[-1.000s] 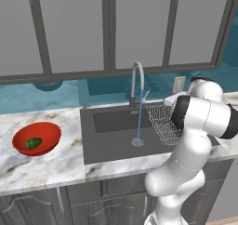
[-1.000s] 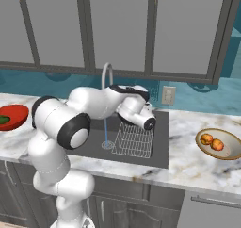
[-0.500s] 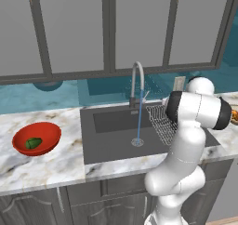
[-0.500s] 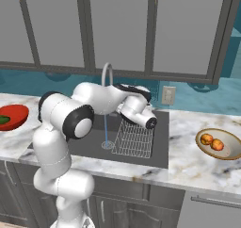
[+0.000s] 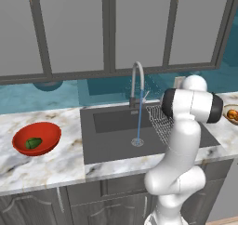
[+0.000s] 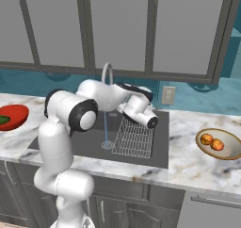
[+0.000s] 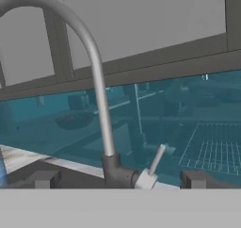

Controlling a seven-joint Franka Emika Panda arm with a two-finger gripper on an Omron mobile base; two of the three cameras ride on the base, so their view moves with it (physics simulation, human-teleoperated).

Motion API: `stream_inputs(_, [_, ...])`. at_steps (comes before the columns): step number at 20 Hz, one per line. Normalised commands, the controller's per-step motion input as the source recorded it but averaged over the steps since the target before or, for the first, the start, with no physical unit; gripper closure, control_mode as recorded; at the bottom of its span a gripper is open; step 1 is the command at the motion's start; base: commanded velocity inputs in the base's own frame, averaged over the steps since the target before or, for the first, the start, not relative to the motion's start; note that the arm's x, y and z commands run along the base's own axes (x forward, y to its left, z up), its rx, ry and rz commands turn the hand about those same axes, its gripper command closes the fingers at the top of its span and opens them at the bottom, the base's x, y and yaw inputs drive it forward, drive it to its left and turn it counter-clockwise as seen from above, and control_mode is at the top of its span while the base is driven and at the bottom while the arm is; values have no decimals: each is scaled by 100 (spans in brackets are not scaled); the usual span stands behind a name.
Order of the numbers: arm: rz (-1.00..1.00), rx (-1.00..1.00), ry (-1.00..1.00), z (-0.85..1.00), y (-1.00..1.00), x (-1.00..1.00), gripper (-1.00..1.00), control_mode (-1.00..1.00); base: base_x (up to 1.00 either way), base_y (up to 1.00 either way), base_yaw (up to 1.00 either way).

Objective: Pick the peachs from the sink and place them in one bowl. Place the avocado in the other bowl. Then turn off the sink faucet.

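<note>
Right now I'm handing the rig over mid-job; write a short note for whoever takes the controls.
Gripper: open and empty, fingertips either side of the sink faucet base, lever just ahead.
Peaches: both in the tan bowl, right counter. Done.
Avocado: in the red bowl, left counter. Done.
Sink: no fruit seen; water stream running onto the drain.
Left: push the lever to shut the water off.

A marble counter [image 5: 51, 161] is carrying the red bowl [image 5: 36, 138] at the left, the tan bowl [image 6: 220, 143] at the right, flanking the sink [image 5: 116, 142].
</note>
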Motion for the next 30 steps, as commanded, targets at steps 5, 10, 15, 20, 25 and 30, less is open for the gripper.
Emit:
stream_inputs(5, [1, 2, 0, -3, 0, 26, -100, -100, 0, 0, 0])
stream_inputs(10, [2, 2, 0, -15, -1, 23, -100, -100, 0, 0, 0])
stream_inputs(15, [2, 2, 0, -16, -1, 20, -100, -100, 0, 0, 0])
stream_inputs(20, [1, 2, 0, -10, 0, 21, -100, -100, 0, 0, 0])
stream_inputs(25, [0, 2, 0, -2, 0, 23, -100, -100, 0, 0, 0])
stream_inputs(30, [0, 1, 0, -5, 0, 19, -100, -100, 0, 0, 0])
